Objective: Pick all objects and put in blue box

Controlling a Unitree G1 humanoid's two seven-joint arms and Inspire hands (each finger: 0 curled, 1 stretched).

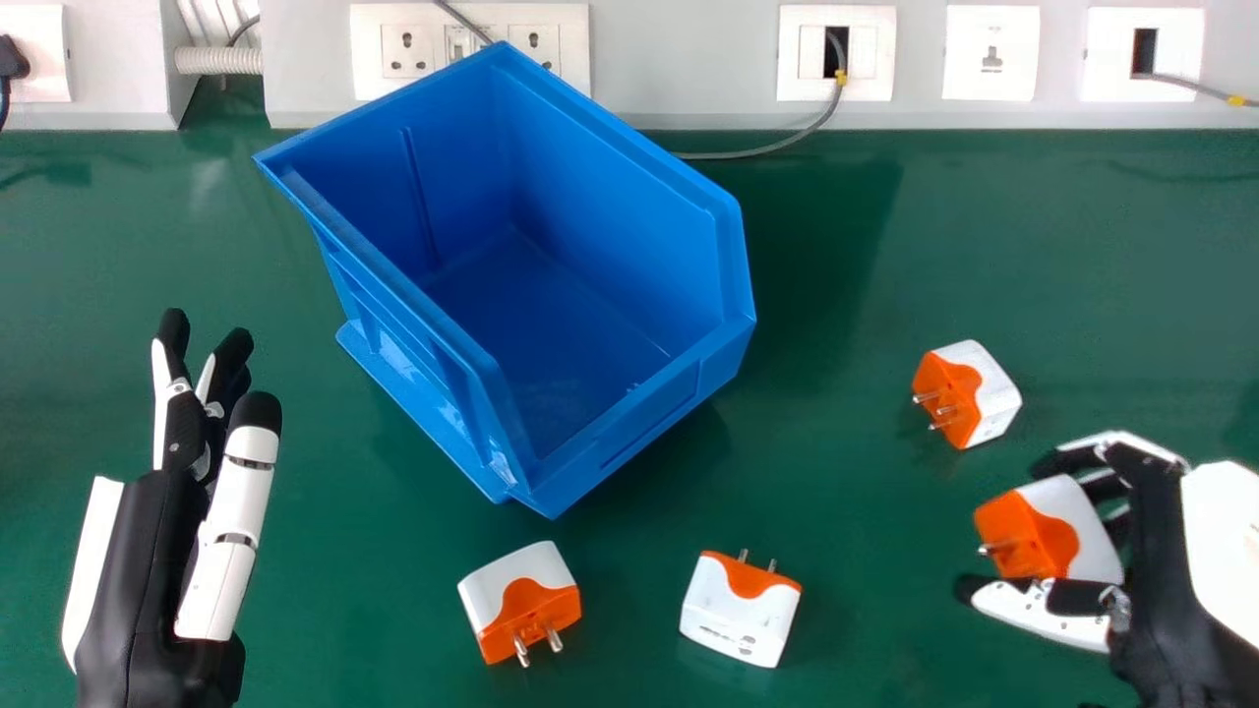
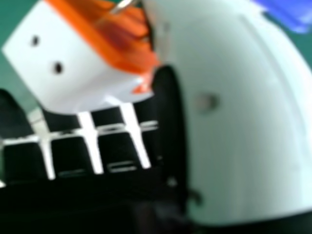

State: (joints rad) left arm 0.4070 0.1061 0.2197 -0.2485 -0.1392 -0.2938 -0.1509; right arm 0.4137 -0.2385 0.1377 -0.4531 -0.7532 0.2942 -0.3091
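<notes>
One orange-and-white adapter [image 1: 1082,536] is in the grasp of the right robot hand [image 1: 1161,551], held between thumb and curled fingers, at about four o'clock from the blue box [image 1: 629,423] as the head view has it. The right hand view gives a white face of this adapter with two small dark holes; the head view brings out the orange side, wavy-edged where it meets the white, with metal prongs.

Three more lie on the green surface [image 1: 866,256]: a tilted adapter [image 1: 993,398] between three and four o'clock from the box, a second adapter [image 1: 738,615] at five, and a third adapter [image 1: 511,590] at six. The left robot hand [image 1: 148,551] is at eight o'clock, its grasp released and its fingers extended.
</notes>
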